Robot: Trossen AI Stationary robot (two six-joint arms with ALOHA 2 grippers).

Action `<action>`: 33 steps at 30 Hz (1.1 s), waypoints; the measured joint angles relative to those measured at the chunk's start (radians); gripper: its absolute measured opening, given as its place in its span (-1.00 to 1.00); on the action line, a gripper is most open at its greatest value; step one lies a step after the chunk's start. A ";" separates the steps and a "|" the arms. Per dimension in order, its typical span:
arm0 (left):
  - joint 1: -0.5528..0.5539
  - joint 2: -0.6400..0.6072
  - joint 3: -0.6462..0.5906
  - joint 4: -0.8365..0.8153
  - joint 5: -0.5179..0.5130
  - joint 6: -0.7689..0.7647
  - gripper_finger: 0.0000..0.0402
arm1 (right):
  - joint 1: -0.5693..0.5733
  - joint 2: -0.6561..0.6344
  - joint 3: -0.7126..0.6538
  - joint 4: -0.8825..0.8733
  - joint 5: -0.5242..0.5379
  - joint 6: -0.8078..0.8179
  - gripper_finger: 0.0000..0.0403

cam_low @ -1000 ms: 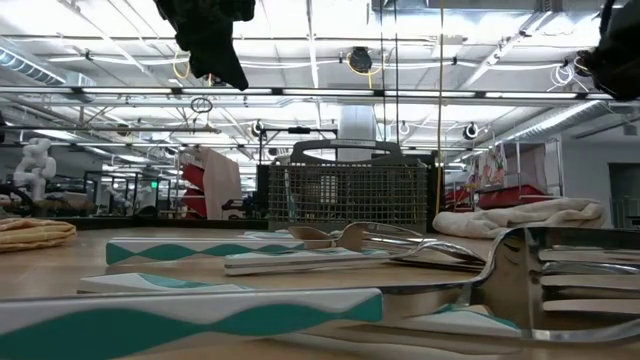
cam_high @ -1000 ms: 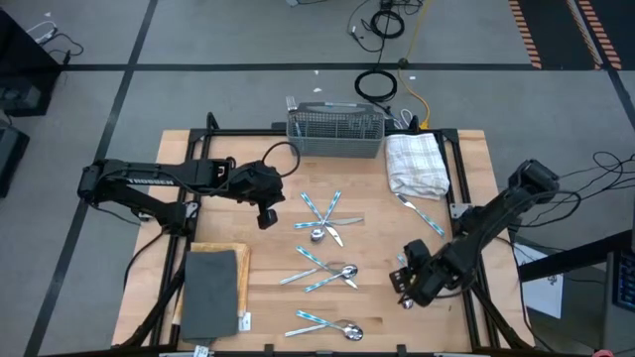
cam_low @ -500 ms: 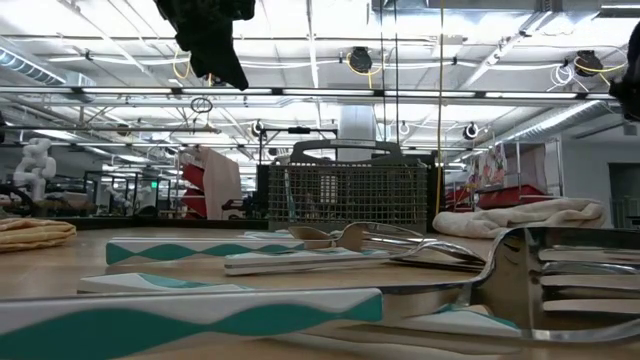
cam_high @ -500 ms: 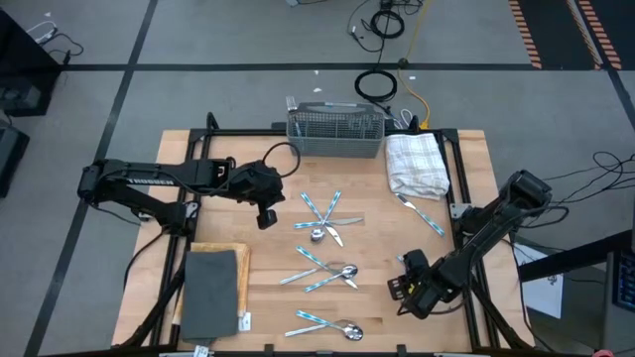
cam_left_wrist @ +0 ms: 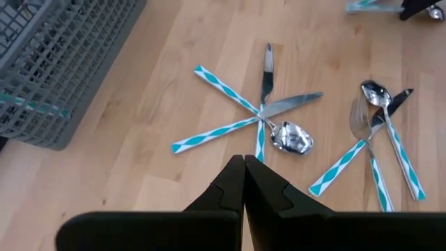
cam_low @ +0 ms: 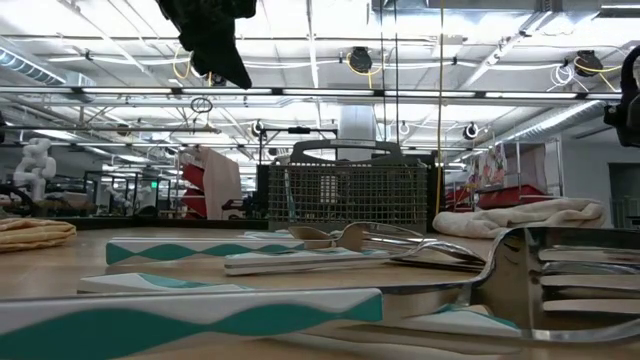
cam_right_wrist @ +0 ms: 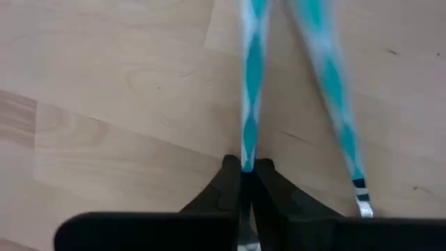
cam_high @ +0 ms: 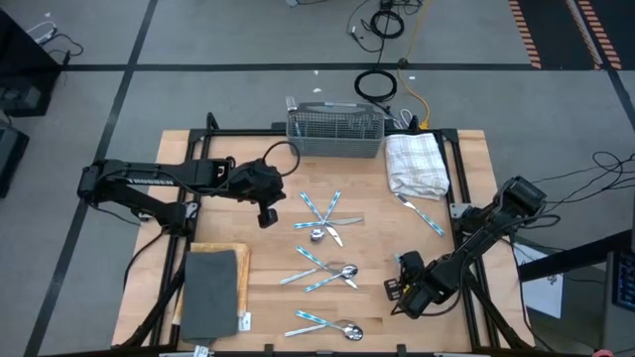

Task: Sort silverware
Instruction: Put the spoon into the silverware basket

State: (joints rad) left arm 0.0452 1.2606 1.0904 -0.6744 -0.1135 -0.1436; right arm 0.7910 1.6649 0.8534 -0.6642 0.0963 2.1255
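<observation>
The silverware lies in groups on the wooden table: a star-shaped pile [cam_high: 323, 219], a pile at the middle [cam_high: 327, 273], one near the front edge [cam_high: 329, 325] and one piece by the towel [cam_high: 422, 214]. My left gripper [cam_high: 266, 216] is shut and empty, above the table to the left of the star pile [cam_left_wrist: 263, 118]. My right gripper [cam_high: 399, 296] is at the front right, shut on a blue-and-white handled piece [cam_right_wrist: 251, 104]. A second such handle [cam_right_wrist: 331, 84] shows beside it. My right gripper pinches one piece of silverware between its two fingers at the narrow end of the patterned handle [cam_right_wrist: 246, 157]. The handle lies flat along the table, across the downward-pointing fingers. The fingers hide the metal end. Whether the second handle is held too, I cannot tell.
A grey mesh caddy [cam_high: 335, 132] stands at the far edge, with a white towel [cam_high: 417, 164] to its right. A dark grey pad on a tan board [cam_high: 210, 293] lies at the front left. Bare wood lies between the silverware piles and the right gripper.
My right gripper has moved a little toward the table's near-left, closing, and in the low view it has drawn back to the picture's right edge.
</observation>
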 joint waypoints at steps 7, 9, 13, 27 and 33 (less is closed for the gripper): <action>0.000 0.000 0.000 0.035 0.000 0.000 -0.96 | -0.001 -0.072 -0.005 -0.017 0.000 -0.009 -0.99; 0.000 0.000 0.000 0.038 0.000 -0.001 -0.96 | -0.006 -0.100 -0.005 -0.009 0.034 -0.028 -0.99; 0.000 0.000 0.000 0.037 -0.015 -0.002 -0.96 | -0.032 -0.158 0.024 -0.010 0.158 -0.110 -0.99; 0.000 0.000 0.000 0.037 -0.050 -0.006 -0.96 | -0.540 -0.299 0.380 -0.352 0.434 -1.127 -1.00; 0.000 0.000 0.000 0.037 -0.052 -0.007 -0.96 | -0.825 -0.283 0.557 -0.569 0.510 -1.584 -1.00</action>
State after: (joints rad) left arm 0.0452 1.2606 1.0904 -0.6370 -0.1658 -0.1504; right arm -0.0338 1.3823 1.4100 -1.2335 0.6063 0.5411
